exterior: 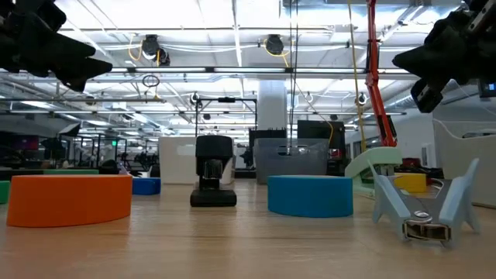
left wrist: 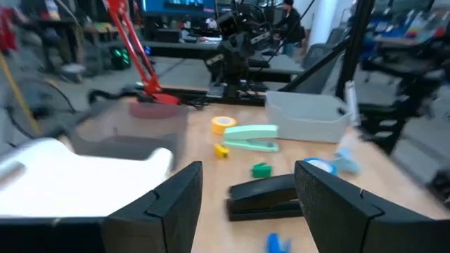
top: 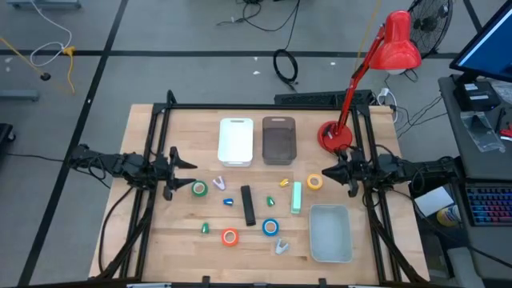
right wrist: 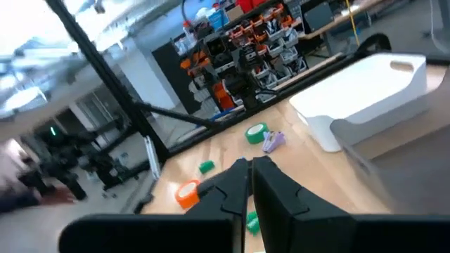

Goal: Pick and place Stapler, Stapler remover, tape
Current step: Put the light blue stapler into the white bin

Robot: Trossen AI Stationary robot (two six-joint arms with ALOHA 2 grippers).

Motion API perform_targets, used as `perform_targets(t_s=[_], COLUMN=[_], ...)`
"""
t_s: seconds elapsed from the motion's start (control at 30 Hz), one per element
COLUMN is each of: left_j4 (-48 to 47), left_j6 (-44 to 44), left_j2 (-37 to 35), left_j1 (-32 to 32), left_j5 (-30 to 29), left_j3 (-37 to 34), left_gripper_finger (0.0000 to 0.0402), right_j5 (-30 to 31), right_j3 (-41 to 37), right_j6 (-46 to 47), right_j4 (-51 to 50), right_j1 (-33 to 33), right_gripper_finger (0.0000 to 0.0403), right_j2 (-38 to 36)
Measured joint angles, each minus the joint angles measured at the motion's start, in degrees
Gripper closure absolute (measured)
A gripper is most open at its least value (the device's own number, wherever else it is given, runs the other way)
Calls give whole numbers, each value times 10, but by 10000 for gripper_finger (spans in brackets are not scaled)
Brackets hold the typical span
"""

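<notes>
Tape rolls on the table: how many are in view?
4. The green roll lies near the left gripper, the yellow roll near the right gripper, the orange roll and blue roll toward the front edge. None seems hidden.

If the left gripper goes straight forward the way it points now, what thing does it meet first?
Probably the black stapler: it lies directly ahead of the open left gripper, between its fingers' line. Depth is unclear, and the gripper may be above table height.

left gripper (top: 192, 165) hovers open at left edge; right gripper (top: 310, 175) hovers closed opposite.
</notes>
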Motion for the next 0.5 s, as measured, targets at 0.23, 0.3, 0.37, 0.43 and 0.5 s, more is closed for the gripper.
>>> perform_targets(t_s=[0.23,0.3,0.37,0.43,0.5], left_j4=[0,0,0,0,0], left_j6=[20,13,11,11,11], left_j2=[0,0,0,0,0], left_j1=[0,0,0,0,0], left_j5=[-14,-14,-14,-14,-14], left_j3=[0,0,0,0,0], left_gripper_finger=[174,174,174,174,174], right_j5=[51,53,51,39,19], right_j3=[0,0,1,7,30], right_j6=[41,35,28,30,43], right_j4=[105,154,207,245,251], right_j1=[0,0,0,0,3], right_gripper_finger=[387,387,387,387,387], right_j2=[22,45,78,117,163])
